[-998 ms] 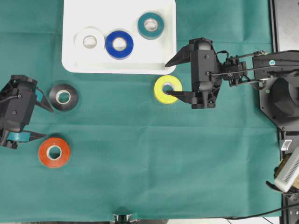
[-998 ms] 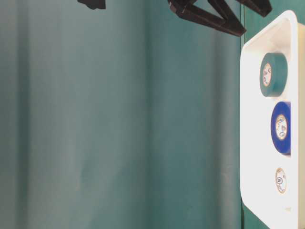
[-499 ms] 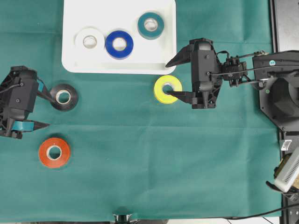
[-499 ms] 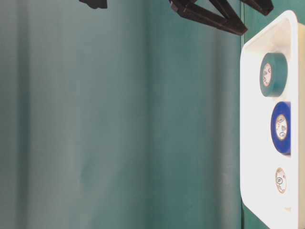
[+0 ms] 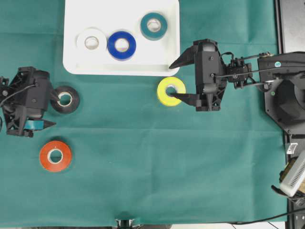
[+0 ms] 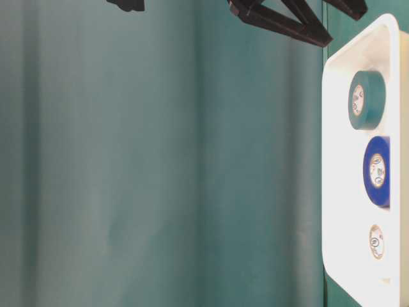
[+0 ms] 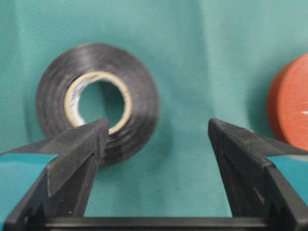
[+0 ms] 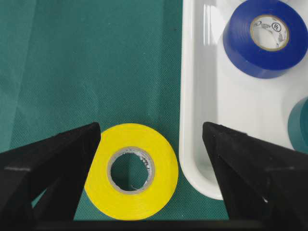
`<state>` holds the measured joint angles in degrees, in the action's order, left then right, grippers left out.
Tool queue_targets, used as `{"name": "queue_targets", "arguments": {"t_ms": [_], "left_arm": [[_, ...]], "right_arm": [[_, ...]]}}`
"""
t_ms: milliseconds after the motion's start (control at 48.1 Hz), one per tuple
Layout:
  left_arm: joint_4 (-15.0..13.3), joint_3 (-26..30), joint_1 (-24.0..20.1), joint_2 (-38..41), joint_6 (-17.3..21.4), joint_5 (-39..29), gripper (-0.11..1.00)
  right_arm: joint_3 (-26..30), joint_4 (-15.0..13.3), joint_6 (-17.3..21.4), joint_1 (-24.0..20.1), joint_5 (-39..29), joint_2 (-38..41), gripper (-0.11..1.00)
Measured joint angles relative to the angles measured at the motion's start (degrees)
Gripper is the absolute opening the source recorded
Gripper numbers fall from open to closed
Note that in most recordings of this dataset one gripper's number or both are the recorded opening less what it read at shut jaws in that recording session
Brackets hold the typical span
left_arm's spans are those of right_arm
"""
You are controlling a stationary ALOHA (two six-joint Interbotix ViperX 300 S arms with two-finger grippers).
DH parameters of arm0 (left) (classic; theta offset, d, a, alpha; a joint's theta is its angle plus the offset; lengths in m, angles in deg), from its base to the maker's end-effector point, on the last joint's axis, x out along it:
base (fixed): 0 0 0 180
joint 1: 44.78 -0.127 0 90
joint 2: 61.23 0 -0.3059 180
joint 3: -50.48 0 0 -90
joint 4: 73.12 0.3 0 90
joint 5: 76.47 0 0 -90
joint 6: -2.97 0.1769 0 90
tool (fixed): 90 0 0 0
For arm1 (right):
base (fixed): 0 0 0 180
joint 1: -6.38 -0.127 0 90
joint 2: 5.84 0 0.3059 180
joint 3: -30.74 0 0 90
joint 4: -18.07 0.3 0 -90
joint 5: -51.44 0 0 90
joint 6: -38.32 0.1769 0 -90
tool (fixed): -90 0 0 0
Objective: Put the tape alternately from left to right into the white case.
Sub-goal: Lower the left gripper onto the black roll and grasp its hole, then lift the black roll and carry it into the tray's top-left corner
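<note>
The white case [image 5: 71, 67] is taken as landmark; it is seen at the far edge of the green cloth [image 5: 152, 167] in the overhead view. Nearest the viewer, well below the case's left end, the red roll [image 5: 55, 155] is found flat on the cloth, untouched. Between it and the case, the black roll [image 5: 65, 99] lies flat just below the case's left corner. The left gripper [image 5: 51, 110] is positioned beside the black roll with its jaws apart and nothing between them; in the left wrist view one fingertip [image 7: 91, 139] is seen overlapping the black roll's [image 7: 98, 101] rim, the other standing clear toward the red roll [image 7: 291, 108]; contact cannot be judged. Just below the case's right corner the yellow roll [image 5: 171, 90] lies flat, close to the rim but outside it. The right gripper [image 5: 173, 82] is held wide open and empty, one finger over the yellow roll, the other at the case's rim. In the right wrist view the yellow roll [image 8: 131, 171] is seen between the spread fingers, beside the case wall [image 8: 192, 144]. Inside the case, three rolls are recorded flat: white [image 5: 91, 42] at left, blue [image 5: 121, 45] touching or nearly touching it, teal [image 5: 154, 26] farthest, toward the right.
</note>
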<state>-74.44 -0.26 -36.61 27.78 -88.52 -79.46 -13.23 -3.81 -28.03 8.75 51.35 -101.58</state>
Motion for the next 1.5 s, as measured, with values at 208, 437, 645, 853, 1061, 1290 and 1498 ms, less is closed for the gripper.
{"name": "queue_targets", "arguments": {"t_ms": [208,437,645,853,1061,1290,1498], "left_arm": [[0.0,0.35,-0.79,1.67,2.9,2.11,0.84],[0.0,0.88,-0.88,4.39,3.25,3.6,0.84],[0.0,2.46,-0.88,7.29,3.16,3.78,0.82],[0.0,2.99,-0.88,8.09,3.08,3.69,0.69],[0.0,2.9,-1.05,8.0,2.81,3.43,0.26],[0.0,3.43,-0.79,7.82,3.08,2.37,0.25],[0.0,3.78,0.18,6.06,2.72,1.76,0.25]], "right_arm": [[0.0,0.0,0.0,0.0,0.0,0.0,0.72],[0.0,0.0,0.0,0.0,0.0,0.0,0.72],[0.0,0.0,0.0,0.0,0.0,0.09,0.72],[0.0,0.0,0.0,0.0,0.0,0.09,0.72],[-0.18,0.0,0.0,0.0,0.0,0.09,0.72],[-0.18,0.0,-0.09,0.0,0.0,0.09,0.72],[-0.26,0.0,0.09,0.0,0.0,0.09,0.72]]}}
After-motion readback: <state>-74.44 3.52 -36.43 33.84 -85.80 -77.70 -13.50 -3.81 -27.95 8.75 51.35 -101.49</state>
